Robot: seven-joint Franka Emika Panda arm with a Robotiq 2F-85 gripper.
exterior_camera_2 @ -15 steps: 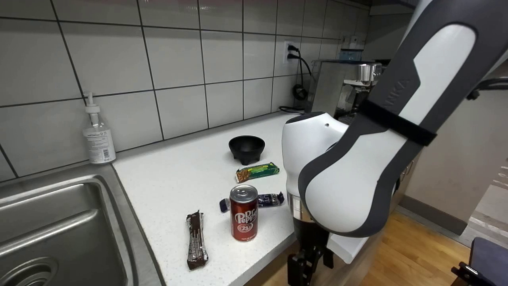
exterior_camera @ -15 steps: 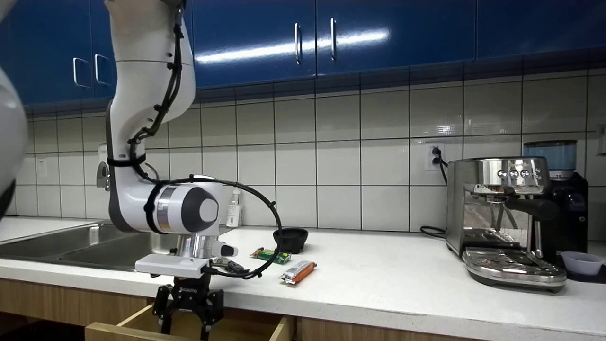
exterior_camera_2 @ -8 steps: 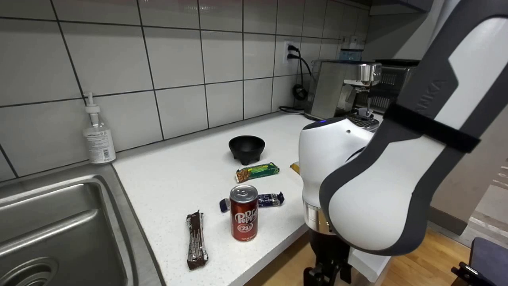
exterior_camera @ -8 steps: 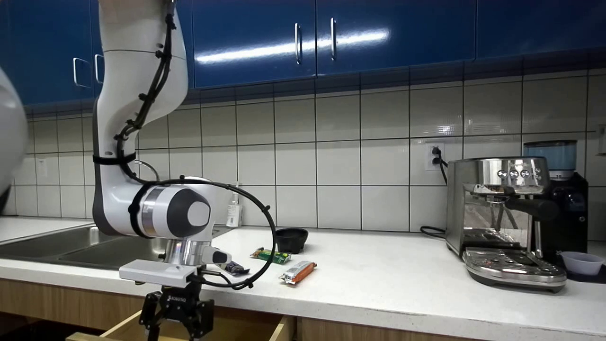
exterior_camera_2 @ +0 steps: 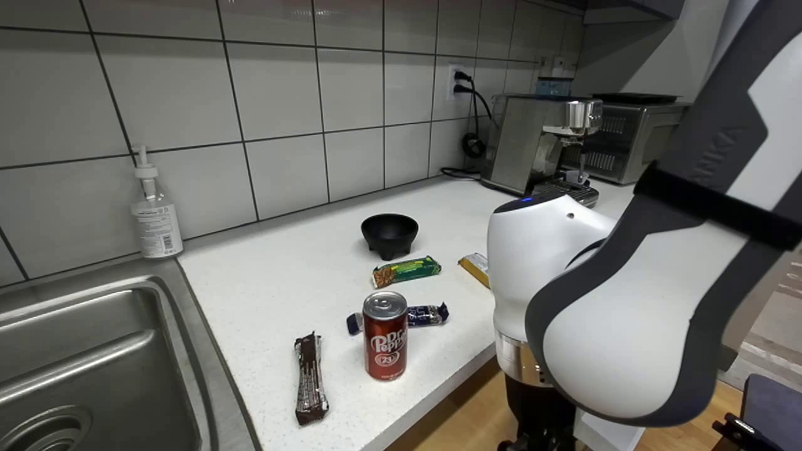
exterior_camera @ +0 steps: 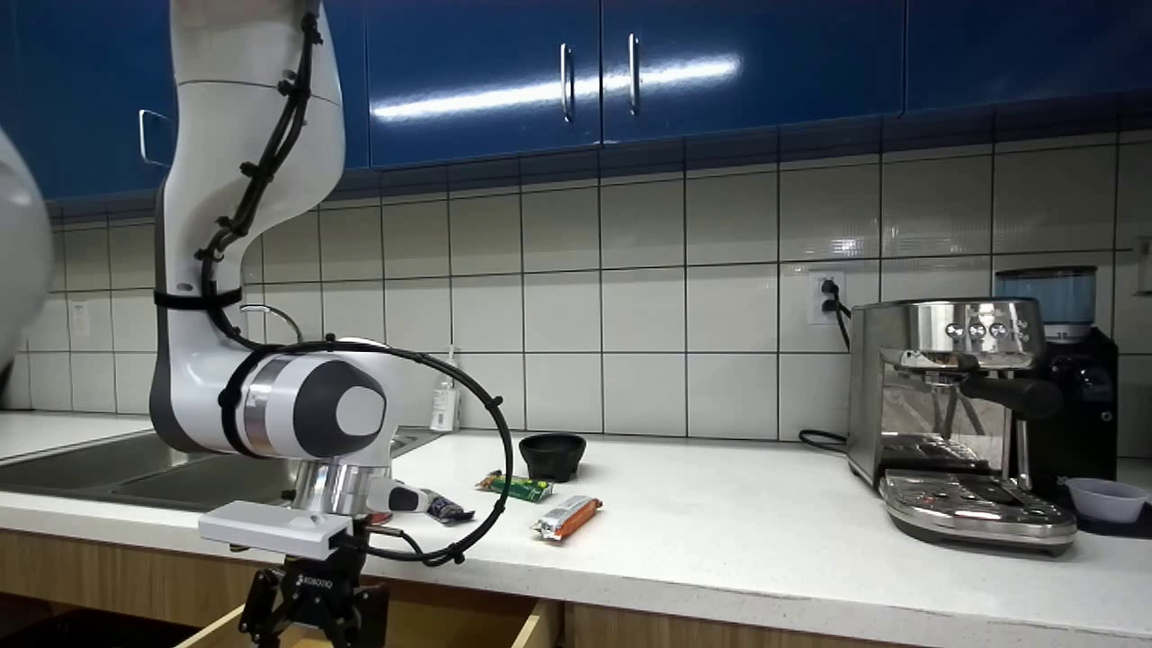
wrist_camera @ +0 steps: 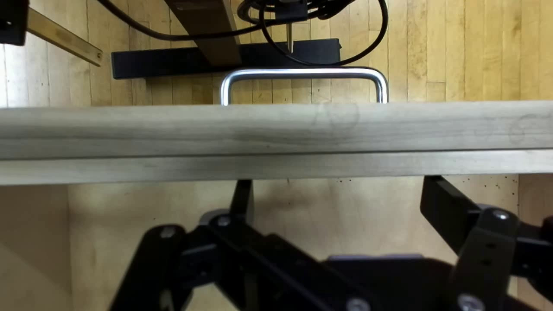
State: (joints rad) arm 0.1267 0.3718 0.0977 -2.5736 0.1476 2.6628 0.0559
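The pale wooden drawer (wrist_camera: 276, 134) stood pulled out, seemingly stiff, best gripped by its silver U-shaped metal handle (wrist_camera: 302, 74). Over the drawer's interior hung the black two-fingered gripper (wrist_camera: 339, 179), spread wide, holding nothing; contact was unclear. Higher lay the white speckled countertop (exterior_camera: 720, 517).

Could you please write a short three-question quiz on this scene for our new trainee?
1. True or false: in the wrist view, the fingers of the end effector are closed together.
2. Which thing partly hides the dark blue wrapped bar in an exterior view: (a) the soap bottle, (b) the soda can, (c) the black bowl?
3. Fill in the gap: the drawer under the counter stands ____.

Key:
1. False; they stand wide apart, with the drawer's interior showing between them.
2. b; it stands upright in front of the bar.
3. Open.
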